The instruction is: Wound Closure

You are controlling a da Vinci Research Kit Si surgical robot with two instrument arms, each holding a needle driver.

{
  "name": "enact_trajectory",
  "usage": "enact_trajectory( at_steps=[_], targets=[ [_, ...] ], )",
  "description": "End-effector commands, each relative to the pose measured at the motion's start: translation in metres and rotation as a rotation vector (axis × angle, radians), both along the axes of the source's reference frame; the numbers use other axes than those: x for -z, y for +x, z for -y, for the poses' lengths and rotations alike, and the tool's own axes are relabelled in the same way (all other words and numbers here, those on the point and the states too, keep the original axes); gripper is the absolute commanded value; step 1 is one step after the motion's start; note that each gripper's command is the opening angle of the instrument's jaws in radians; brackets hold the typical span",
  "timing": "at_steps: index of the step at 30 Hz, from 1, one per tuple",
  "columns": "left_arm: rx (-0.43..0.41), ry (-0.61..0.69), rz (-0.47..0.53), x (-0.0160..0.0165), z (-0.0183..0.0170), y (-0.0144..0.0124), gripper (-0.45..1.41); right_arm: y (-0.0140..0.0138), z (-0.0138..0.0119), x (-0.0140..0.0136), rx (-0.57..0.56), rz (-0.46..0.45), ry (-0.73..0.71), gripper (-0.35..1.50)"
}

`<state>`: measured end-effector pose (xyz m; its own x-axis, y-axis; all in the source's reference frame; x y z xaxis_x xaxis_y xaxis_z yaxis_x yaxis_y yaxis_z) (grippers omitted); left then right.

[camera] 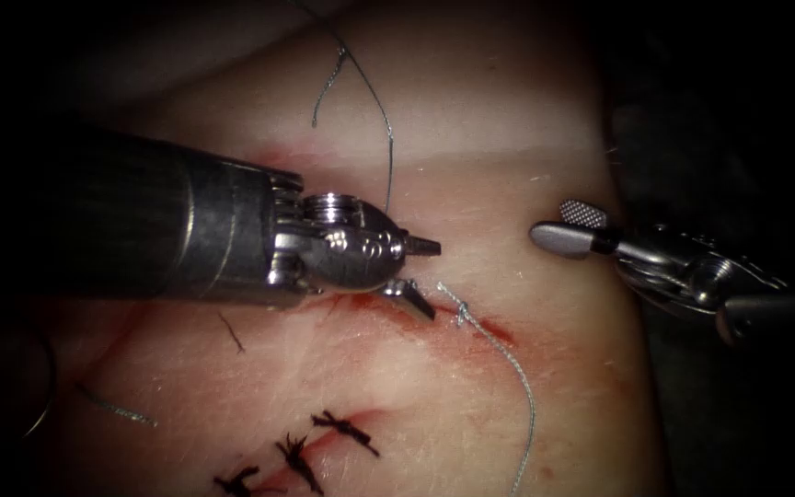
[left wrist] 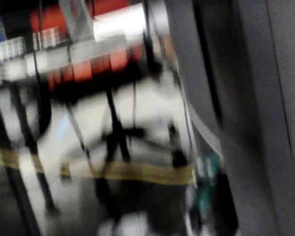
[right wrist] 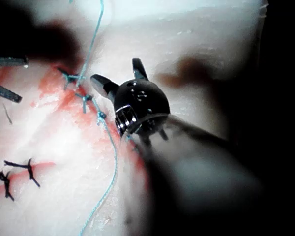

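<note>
Both the left tool (camera: pixel 420 271) and right tool (camera: pixel 574 228) are gaping with nothing held, while the limp, light thread (camera: pixel 508 354) is lying knotted at the cut (camera: pixel 494 329), best grasped along its free tail.

The endoscope looks down from above and in front at the cut (camera: pixel 471 322); the right wrist view shares it (closer, along its shaft).
</note>
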<state>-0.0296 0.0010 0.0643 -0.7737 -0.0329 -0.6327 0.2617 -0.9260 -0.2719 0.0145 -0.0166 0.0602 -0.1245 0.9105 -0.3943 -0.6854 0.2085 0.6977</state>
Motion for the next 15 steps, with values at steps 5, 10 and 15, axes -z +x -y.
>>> enact_trajectory(
  at_steps=[5,10,15],
  targets=[
    [-0.403,-0.173,0.205,-0.0050,0.0028,-0.0035,0.29,-0.0009,-0.0011,-0.0001,-0.029,0.008,0.008,1.47],
    [-0.567,-0.206,0.283,-0.0063,0.0034,-0.0046,0.27,-0.0012,-0.0012,-0.0001,-0.039,0.011,0.009,1.47],
    [-0.652,-0.225,0.356,-0.0067,0.0044,-0.0059,0.27,-0.0010,-0.0011,-0.0002,-0.043,0.010,0.011,1.47]
  ],
)
